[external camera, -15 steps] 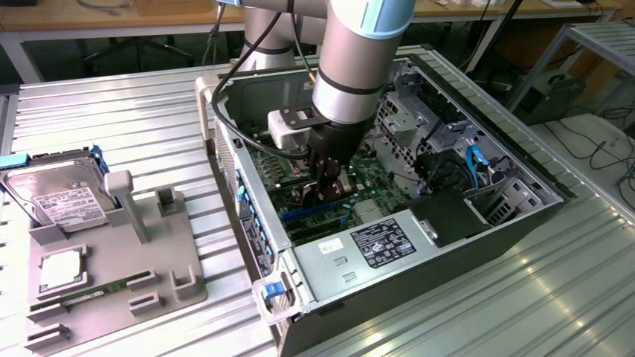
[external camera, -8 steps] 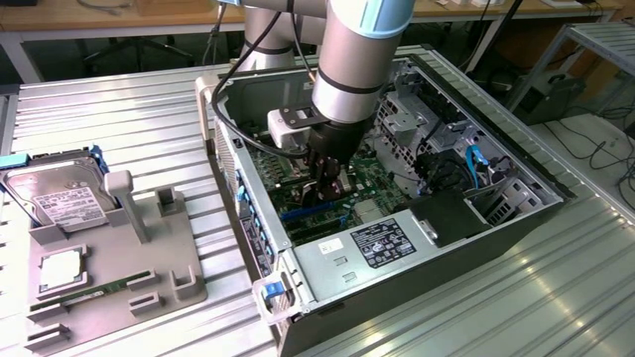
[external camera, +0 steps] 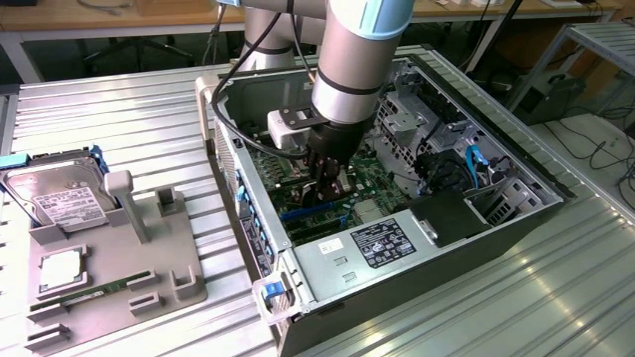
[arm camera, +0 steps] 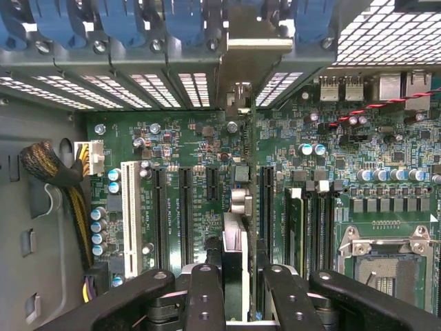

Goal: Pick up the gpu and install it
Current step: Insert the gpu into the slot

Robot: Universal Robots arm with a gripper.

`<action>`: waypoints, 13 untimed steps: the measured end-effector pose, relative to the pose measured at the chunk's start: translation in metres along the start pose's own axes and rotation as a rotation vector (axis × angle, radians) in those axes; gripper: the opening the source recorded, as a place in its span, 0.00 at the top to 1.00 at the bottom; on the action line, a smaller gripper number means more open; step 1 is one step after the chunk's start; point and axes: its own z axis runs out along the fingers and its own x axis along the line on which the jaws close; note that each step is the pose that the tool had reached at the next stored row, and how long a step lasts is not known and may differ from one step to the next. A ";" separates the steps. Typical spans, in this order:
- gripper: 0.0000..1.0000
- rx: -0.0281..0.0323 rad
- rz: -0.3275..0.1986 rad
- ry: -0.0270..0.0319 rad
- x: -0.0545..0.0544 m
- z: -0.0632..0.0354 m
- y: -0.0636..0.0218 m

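Across the exterior view's left, I saw the grey fixture tray (external camera: 149,286) on the ribbed metal table (external camera: 119,119), holding the hard drive (external camera: 55,195), a memory stick (external camera: 85,295) and a processor (external camera: 59,269). Further right lay the open computer case (external camera: 516,216), with the arm (external camera: 347,67) plunged almost straight down into it, wrist vertical over the motherboard (external camera: 382,186).

Through the wrist view I looked down between the black fingers (arm camera: 203,296) at the gpu (arm camera: 238,103), edge-on, its metal bracket up against the rear slot opening, its lower edge over the expansion slots (arm camera: 186,207). The gripper (arm camera: 238,303) was pinched on the card's upper edge, jaws narrowed either side of it.

I judged the card light and stiff but fragile: thin board, exposed components, easily cracked by side load. The bare top edge near the middle seemed the safest place to hold, keeping it square to the slot.
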 end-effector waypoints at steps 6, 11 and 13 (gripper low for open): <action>0.72 -0.0003 0.000 -0.0001 0.000 0.0034 -0.0001; 0.72 -0.0023 0.000 0.0000 0.000 0.0075 -0.0002; 0.72 -0.0034 0.000 0.0004 0.000 0.0090 -0.0002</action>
